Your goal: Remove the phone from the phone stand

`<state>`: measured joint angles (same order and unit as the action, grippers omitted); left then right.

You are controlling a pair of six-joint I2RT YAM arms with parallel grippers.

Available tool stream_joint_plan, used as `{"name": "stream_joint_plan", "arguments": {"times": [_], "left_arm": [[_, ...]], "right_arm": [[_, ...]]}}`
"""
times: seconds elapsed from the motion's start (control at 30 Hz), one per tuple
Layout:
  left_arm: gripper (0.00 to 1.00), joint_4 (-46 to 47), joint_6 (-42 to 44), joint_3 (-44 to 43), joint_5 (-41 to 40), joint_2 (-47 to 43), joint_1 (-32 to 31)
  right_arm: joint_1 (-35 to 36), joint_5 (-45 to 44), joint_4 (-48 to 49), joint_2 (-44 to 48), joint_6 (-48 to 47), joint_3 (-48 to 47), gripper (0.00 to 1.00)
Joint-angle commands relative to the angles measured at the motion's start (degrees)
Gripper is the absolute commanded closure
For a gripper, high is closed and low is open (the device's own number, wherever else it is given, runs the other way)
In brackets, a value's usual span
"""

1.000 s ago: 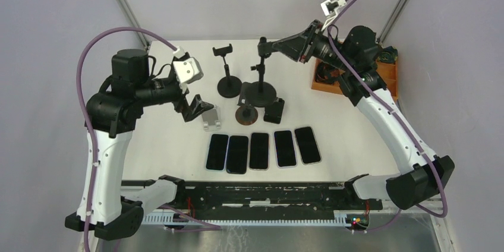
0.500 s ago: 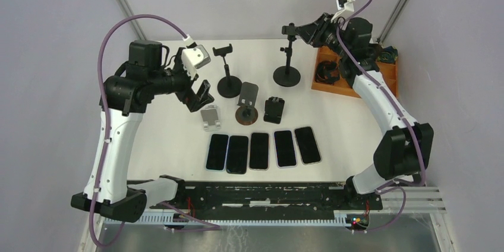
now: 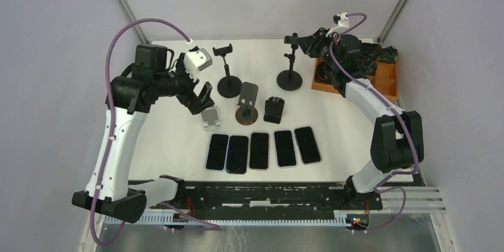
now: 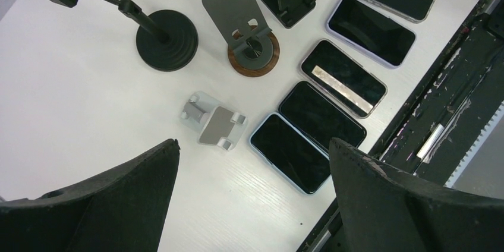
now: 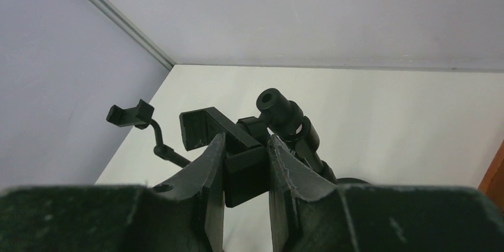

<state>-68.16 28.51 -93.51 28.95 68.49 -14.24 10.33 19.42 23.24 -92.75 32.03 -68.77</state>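
Right wrist view: what is pinched?
The right gripper [image 5: 246, 142] is clamped on the boxy matte-black clip [image 5: 205, 126] of the far-right, round-based stand [image 3: 290, 78].
And the left gripper [image 4: 254, 145]?
Spread wide. Five glossy flat phones [image 3: 260, 150] lie in a near row.

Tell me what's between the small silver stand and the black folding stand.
The grey-plate stand on a round wooden base sits between the silver stand and the black folding stand, clear in the top external view.
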Motion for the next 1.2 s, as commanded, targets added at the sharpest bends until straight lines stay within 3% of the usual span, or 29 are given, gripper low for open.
{"name": "stream_joint_plan", "arguments": {"times": [0.0, 0.3, 0.43, 0.53, 0.57, 0.6, 0.67, 1.0, 1.17], "left_arm": [[0.0, 3.47, -2.13, 1.8, -0.26, -2.83, -0.17], [0.0, 4.24, -2.86, 2.93, -0.01, -3.45, -0.17], [0.0, 4.58, -3.61, 3.04, -0.02, -3.37, -0.11], [0.0, 4.73, -3.98, 3.43, -0.45, -3.44, -0.1], [0.0, 5.0, -4.13, 3.61, -0.76, -3.53, -0.17], [0.0, 5.07, -4.24, 3.87, -1.06, -3.66, -0.15], [0.0, 5.57, -4.53, 4.16, -1.72, -3.93, -0.17], [0.0, 8.43, -6.92, 5.45, -9.48, -4.28, -0.11], [0.0, 16.59, -5.52, 14.68, -14.12, -5.87, -0.09]], "right_arm": [[-0.19, -4.61, 16.4, 2.97, -1.9, 3.81, 1.0], [-0.12, -4.45, 18.35, 4.24, -5.82, 9.77, 1.0], [0.28, -3.77, 14.09, 5.22, -8.78, 8.76, 0.86], [0.67, -4.06, 10.84, 6.28, -10.96, 8.01, 0.68], [0.71, -4.65, 9.43, 6.73, -11.49, 7.85, 0.58], [0.79, -5.65, 8.1, 7.29, -11.78, 7.78, 0.44], [0.75, -7.52, 5.76, 8.47, -12.47, 7.89, 0.03], [0.63, -13.7, -7.1, 17.33, -15.22, 7.41, 0.02], [-0.38, -22.0, -14.18, 27.16, -16.65, 11.65, 0.02]]}}
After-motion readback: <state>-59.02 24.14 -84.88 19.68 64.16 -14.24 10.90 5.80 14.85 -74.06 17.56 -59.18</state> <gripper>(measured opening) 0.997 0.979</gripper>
